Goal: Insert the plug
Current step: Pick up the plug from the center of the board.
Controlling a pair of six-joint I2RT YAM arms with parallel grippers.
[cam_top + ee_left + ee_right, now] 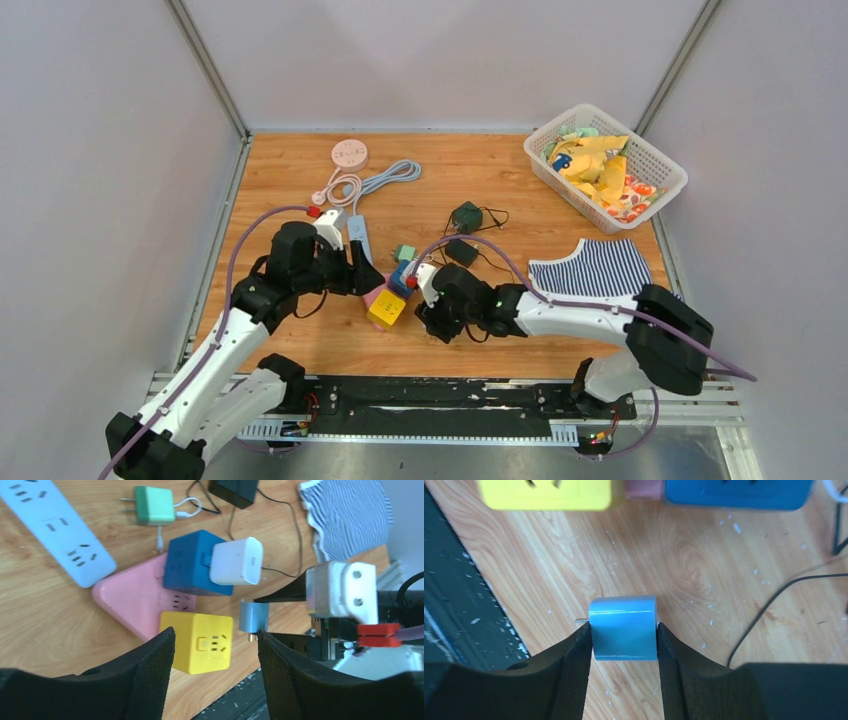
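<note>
The right end effector [623, 630] is clamped on a small light-blue plug [624, 620], one pad against each flat side. It holds the plug just off the yellow socket cube [192, 650], to the right of it and low over the tabletop [704, 555]. A metal prong [581, 620] pokes out sideways, so from where I stand the pins do not look aimed at any of the cube's faces yet.

The left end effector [215, 635] hangs over the cube with its jaws apart, pinching nothing. One finger is close by the cube's corner and there is a clear gap on the other side.

I'd say the plug first needs turning at the wrist until its pins square up with one set of slots, the top face looking easiest. The cube is light and loose, so the left fingers ought to close on it and brace it before any push. Then a slow, straight press, watching that the pins do not skid. Beyond the cube, the blue socket cube [187, 562] with its white charger [236, 561] and the pink power strip [132, 600] touch or nearly touch it, so a shove could shift them all.
</note>
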